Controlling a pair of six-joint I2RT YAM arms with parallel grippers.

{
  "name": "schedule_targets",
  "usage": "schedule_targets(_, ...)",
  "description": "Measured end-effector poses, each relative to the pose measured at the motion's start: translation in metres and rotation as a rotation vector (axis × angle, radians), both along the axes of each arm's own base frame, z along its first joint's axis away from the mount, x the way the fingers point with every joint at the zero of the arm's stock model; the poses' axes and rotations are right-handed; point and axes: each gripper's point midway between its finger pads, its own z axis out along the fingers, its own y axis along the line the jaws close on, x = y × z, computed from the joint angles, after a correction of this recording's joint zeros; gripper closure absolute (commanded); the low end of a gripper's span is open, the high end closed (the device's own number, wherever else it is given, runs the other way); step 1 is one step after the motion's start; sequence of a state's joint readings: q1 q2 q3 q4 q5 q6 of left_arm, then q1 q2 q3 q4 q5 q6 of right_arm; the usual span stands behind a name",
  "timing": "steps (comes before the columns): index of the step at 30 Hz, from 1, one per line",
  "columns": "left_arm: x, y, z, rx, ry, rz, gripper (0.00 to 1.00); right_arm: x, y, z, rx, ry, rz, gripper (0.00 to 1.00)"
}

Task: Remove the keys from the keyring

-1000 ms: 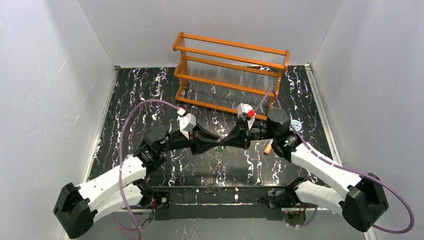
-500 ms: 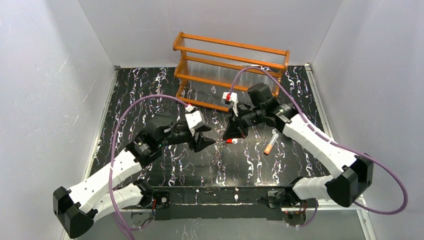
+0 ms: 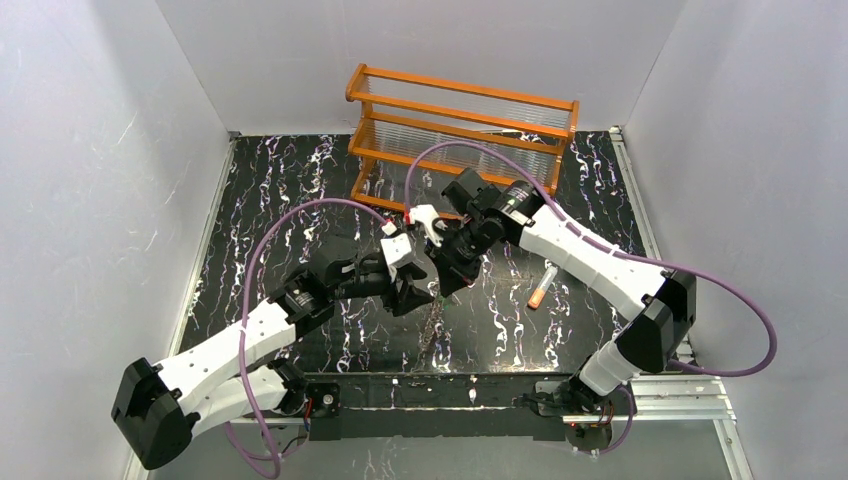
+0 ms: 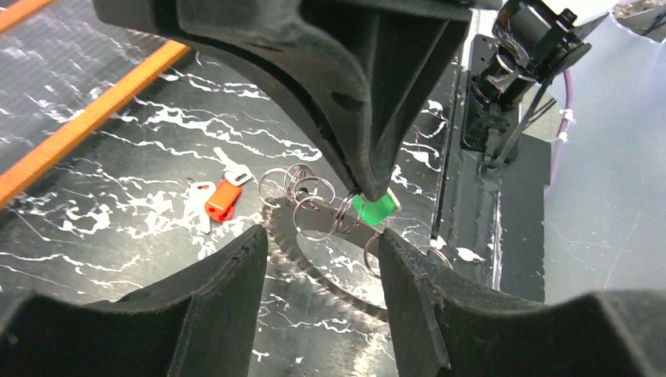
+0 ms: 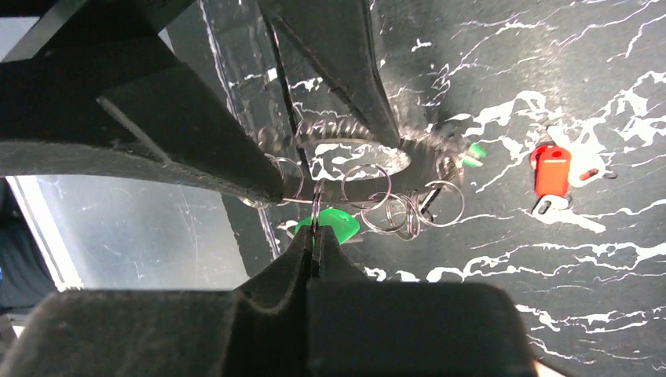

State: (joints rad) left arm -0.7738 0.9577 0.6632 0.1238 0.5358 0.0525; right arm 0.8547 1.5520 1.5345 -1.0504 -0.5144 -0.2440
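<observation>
My right gripper [image 5: 316, 236] is shut on a thin wire ring that carries a green key [image 5: 334, 222]. The dark toothed keyring [image 5: 353, 145] hangs from that ring with several more wire rings [image 5: 408, 206], and a second green key [image 5: 473, 153] shows at its far side. In the left wrist view the keyring [image 4: 314, 259] looks blurred just beyond my left gripper [image 4: 320, 236], which is open with nothing between its fingers. A red key [image 4: 224, 196] lies loose on the black table. From above, both grippers [image 3: 430, 285] sit close together at the table's middle.
An orange wooden rack [image 3: 460, 140] stands at the back. A clear tube with an orange cap [image 3: 541, 285] lies right of the grippers. The table's metal front rail [image 3: 470, 395] runs by the arm bases, and white walls close in both sides.
My left gripper has opened and moved down. The right arm has turned and come down a little with the keyring bundle. A red key still lies on the table.
</observation>
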Motion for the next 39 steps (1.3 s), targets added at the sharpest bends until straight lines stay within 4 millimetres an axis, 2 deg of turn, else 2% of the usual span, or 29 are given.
schedule_targets(3,-0.005,-0.001,-0.006,-0.009,0.02,-0.023,0.53,-0.008,-0.002,-0.004,-0.038,0.0,0.023,0.99)
schedule_targets(9,-0.013,-0.009,0.008,-0.077,0.0,-0.089,0.54,-0.013,-0.004,-0.003,-0.054,-0.022,0.056,0.99)
schedule_targets(13,-0.02,-0.014,0.008,-0.109,0.017,-0.132,0.56,-0.015,-0.003,-0.001,-0.054,-0.031,0.074,0.99)
schedule_targets(23,-0.023,-0.019,0.004,-0.127,0.041,-0.186,0.74,-0.014,-0.008,-0.002,-0.074,-0.03,0.067,0.99)
schedule_targets(28,-0.023,-0.02,0.003,-0.127,0.049,-0.194,0.68,-0.013,-0.011,-0.003,-0.087,-0.031,0.058,0.99)
schedule_targets(39,-0.023,-0.013,0.006,-0.155,0.052,-0.142,0.69,-0.014,-0.001,0.008,-0.023,-0.084,0.083,0.99)
